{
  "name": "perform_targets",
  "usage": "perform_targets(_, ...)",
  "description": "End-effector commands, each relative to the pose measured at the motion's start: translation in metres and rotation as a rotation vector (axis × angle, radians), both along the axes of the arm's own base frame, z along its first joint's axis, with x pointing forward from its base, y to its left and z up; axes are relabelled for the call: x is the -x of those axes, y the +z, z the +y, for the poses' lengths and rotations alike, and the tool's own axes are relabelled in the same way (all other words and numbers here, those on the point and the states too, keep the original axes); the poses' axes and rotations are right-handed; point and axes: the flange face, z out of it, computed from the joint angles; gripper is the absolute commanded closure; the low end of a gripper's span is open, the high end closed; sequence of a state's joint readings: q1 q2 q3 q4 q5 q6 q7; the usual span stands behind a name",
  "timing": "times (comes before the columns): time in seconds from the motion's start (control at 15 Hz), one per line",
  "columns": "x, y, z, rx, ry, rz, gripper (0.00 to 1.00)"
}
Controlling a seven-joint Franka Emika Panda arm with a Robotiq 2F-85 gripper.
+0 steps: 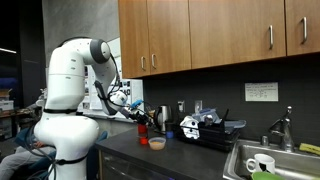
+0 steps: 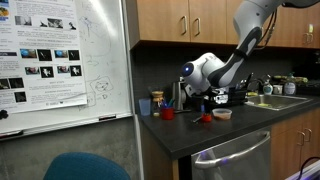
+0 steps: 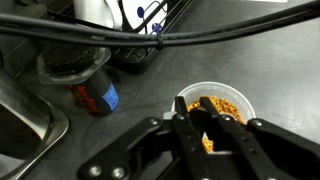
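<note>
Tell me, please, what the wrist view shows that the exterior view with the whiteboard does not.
Only the wrist view looks down on the orange-yellow pieces inside the white bowl, with the shut gripper over them. Only the exterior view shows the whiteboard, the wooden cabinets, the white arm and the dishwasher front. Both show the bowl, the gripper and the dark countertop.

no legible text anywhere
</note>
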State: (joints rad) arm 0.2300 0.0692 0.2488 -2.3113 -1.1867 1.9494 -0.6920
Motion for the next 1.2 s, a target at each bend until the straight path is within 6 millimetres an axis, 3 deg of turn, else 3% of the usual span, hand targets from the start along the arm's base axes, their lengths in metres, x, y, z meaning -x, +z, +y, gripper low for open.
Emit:
perform_targets(0.0, -0.0005, 0.0049, 0.0093, 0.037, 0.005, -0.039, 0.95)
perform_targets(0.13, 0.0012, 0.0031, 0.0084, 0.029, 0.009, -0.023, 0.95)
perform_targets(0.2, 0.0013, 0.0027, 0.0084, 0.029, 0.010, -0.023, 0.81)
perform_targets(0.67, 0.0014, 0.0013, 0.0084, 0.030, 0.010, -0.020, 0.81)
perform_targets(0.73, 0.0014, 0.0013, 0.0084, 0.030, 0.010, -0.020, 0.95)
perform_targets(1.13, 0.0033, 0.0050, 0.0087, 0.051, 0.015, -0.037, 0.95)
